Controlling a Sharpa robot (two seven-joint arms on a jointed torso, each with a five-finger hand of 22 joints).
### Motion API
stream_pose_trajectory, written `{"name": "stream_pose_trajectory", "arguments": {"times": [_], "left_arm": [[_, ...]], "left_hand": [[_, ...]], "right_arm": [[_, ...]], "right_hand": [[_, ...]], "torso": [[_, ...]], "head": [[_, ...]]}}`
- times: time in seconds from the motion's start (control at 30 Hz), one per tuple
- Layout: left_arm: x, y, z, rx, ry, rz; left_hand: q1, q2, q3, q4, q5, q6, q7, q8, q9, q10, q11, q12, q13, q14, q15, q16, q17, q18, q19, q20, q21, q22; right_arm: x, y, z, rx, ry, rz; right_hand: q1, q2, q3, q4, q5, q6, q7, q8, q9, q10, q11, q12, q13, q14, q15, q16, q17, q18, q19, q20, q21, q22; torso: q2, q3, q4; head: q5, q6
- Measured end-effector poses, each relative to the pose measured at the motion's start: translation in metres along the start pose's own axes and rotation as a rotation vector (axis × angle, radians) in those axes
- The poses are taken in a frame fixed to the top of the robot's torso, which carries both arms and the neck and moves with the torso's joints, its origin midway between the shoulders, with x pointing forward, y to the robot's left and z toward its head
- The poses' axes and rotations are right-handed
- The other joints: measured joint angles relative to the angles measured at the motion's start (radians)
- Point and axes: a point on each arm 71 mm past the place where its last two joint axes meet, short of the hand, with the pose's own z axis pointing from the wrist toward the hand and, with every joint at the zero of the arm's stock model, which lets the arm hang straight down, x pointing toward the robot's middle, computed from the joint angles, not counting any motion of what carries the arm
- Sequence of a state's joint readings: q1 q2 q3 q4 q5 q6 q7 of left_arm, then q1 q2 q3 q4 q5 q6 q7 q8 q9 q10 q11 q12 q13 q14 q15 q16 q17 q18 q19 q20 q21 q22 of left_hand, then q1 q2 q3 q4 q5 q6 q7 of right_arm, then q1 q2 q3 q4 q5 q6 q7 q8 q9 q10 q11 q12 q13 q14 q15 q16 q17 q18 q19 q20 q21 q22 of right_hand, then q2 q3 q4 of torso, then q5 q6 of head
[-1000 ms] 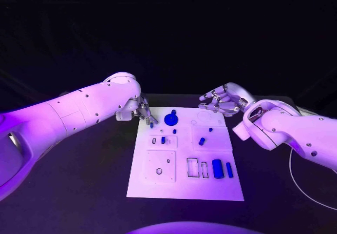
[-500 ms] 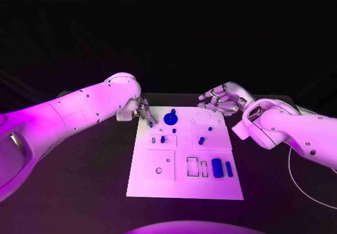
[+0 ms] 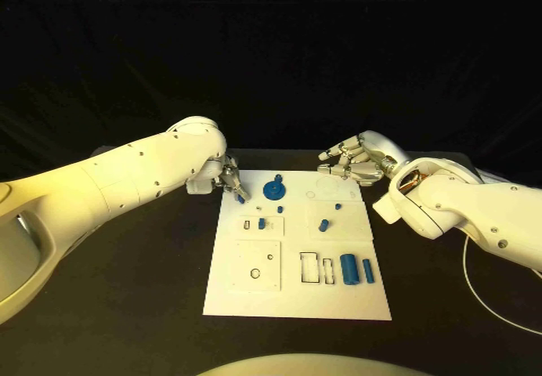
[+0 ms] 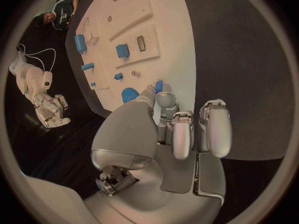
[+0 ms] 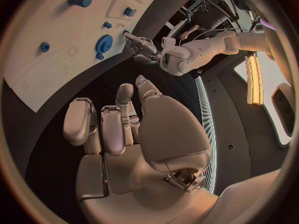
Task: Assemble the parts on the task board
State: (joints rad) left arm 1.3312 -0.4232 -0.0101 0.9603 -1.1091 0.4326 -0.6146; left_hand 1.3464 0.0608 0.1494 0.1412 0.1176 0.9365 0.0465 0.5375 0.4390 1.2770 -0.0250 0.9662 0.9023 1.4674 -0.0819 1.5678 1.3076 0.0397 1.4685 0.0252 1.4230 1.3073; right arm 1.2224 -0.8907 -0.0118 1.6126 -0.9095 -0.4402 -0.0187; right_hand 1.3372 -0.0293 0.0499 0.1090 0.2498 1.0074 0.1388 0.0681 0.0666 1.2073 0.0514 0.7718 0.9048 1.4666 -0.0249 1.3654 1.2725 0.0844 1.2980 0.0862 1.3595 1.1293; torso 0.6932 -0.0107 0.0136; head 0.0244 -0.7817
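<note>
Board, flat white plastic task plate [image 3: 297, 290], laid mid-surface. Small blue cylindrical peg [image 4: 158, 86] is pinched in left hand [image 3: 226, 178] fingers at the board's far left edge, judged poised for insertion. Right hand [image 3: 355, 162] is held beyond the far edge, fingers curled, nothing gripped; open room nearside.

the task board [image 3: 299, 294] lies in the middle of the table [image 3: 135, 298]. a gear [image 3: 275, 189] sits at its far end, with the left hand [image 3: 229, 182] just beside the board's far left corner. the right hand [image 3: 355, 163] is beyond the far right corner. two cylinders [image 3: 349, 269] lie side by side toward the near right.
</note>
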Motion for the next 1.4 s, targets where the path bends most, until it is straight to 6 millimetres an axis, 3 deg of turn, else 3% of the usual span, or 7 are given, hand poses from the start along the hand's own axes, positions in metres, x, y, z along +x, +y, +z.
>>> {"name": "stream_pose_trajectory", "arguments": {"times": [0.07,0.2,0.27,0.43,0.63,0.93,1.4], "left_arm": [[0.0,0.0,0.0,0.002,-0.001,-0.001],[0.0,0.0,0.0,0.005,-0.003,-0.006],[0.0,0.001,0.001,0.006,-0.003,-0.011],[0.001,0.006,-0.001,0.015,-0.004,-0.032],[0.008,0.011,-0.012,0.059,-0.004,-0.067],[0.03,0.012,-0.029,0.137,-0.034,-0.12],[0.065,0.017,-0.033,0.172,-0.105,-0.175]], "left_hand": [[0.025,-0.004,0.022,-0.005,0.001,-0.006,0.003,0.0,0.0,-0.002,0.002,-0.008,-0.006,0.0,0.0,0.0,0.0,0.0,0.0,0.0,-0.002,0.0],[0.034,-0.013,0.065,0.039,0.004,-0.014,0.01,0.004,0.002,-0.003,0.003,-0.015,-0.02,0.0,0.0,0.0,0.0,0.0,0.0,0.0,-0.002,0.0],[0.016,-0.031,0.107,0.065,0.004,-0.015,0.012,0.019,0.009,0.0,0.007,-0.019,-0.026,0.0,0.0,0.0,0.0,0.0,0.0,0.0,-0.002,0.0],[-0.051,-0.096,0.247,0.029,0.004,-0.015,0.012,0.043,0.031,0.007,0.009,-0.019,-0.03,0.0,0.0,0.0,0.0,0.0,0.0,0.0,-0.006,0.0],[-0.096,-0.123,0.314,0.014,0.022,-0.015,0.012,0.062,0.045,0.018,0.002,-0.019,-0.031,0.0,0.0,0.0,0.0,0.0,0.0,0.0,-0.006,0.0],[-0.138,-0.145,0.378,-0.012,0.038,-0.011,0.008,0.08,0.054,0.042,-0.002,0.008,-0.013,0.0,0.0,0.0,0.0,0.0,0.0,0.0,0.001,0.0],[-0.163,-0.161,0.409,-0.023,0.044,-0.007,0.005,0.096,0.057,0.054,-0.007,0.027,0.003,0.0,0.0,0.0,0.0,0.0,0.0,0.0,0.005,0.001]], "right_arm": [[0.0,0.0,0.0,0.0,0.0,0.0],[0.0,0.0,0.0,0.0,0.001,0.0],[0.0,0.0,0.0,0.0,0.002,0.0],[0.0,0.0,0.0,0.002,0.003,0.0],[-0.001,-0.001,-0.001,0.004,0.004,-0.001],[-0.001,-0.002,-0.001,0.007,0.007,-0.002],[0.0,-0.004,-0.001,0.011,0.013,-0.003]], "right_hand": [[0.0,0.0,0.0,0.0,0.0,0.0,0.0,0.0,0.0,0.0,0.0,0.0,0.0,0.0,0.0,0.0,0.0,0.0,0.0,0.0,0.0,0.0],[0.0,0.0,0.0,0.0,0.0,0.0,0.0,0.0,0.0,0.0,0.0,0.0,0.0,0.0,0.0,0.0,0.0,0.0,0.0,0.0,0.0,0.0],[0.0,0.0,0.0,0.0,0.0,0.0,0.0,0.0,0.0,0.0,0.0,0.0,0.0,0.0,0.0,0.0,0.0,0.0,0.0,0.0,0.0,0.0],[0.0,0.0,0.0,0.0,0.0,0.0,0.0,0.0,0.0,0.001,0.001,0.0,0.0,0.0,0.0,0.0,0.0,0.0,0.0,0.0,0.0,0.0],[0.0,0.0,0.0,0.0,0.0,0.0,0.0,0.0,0.0,0.001,0.001,0.0,0.0,0.0,0.0,0.0,0.0,0.0,0.0,0.0,0.0,0.0],[0.0,0.0,0.0,0.0,0.0,0.0,0.0,0.0,0.0,0.001,0.001,0.0,0.0,0.0,0.0,0.0,0.0,0.0,0.0,0.0,0.0,0.0],[0.0,0.0,0.0,0.0,0.004,0.0,0.0,0.0,0.0,0.001,0.001,0.0,0.0,0.0,0.0,0.0,-0.001,0.0,0.0,0.0,0.0,0.0]], "torso": [[0.0,0.0,0.0002],[0.0,0.0,0.0009],[0.0,0.0001,0.001],[-0.002,0.0007,0.0014],[-0.002,0.0015,0.0019],[-0.002,0.0013,0.0029],[-0.002,-0.0007,0.0052]], "head": [[0.0,-0.001],[0.0,-0.002],[0.001,-0.003],[0.001,-0.004],[0.001,-0.002],[0.003,-0.001],[0.009,-0.003]]}}
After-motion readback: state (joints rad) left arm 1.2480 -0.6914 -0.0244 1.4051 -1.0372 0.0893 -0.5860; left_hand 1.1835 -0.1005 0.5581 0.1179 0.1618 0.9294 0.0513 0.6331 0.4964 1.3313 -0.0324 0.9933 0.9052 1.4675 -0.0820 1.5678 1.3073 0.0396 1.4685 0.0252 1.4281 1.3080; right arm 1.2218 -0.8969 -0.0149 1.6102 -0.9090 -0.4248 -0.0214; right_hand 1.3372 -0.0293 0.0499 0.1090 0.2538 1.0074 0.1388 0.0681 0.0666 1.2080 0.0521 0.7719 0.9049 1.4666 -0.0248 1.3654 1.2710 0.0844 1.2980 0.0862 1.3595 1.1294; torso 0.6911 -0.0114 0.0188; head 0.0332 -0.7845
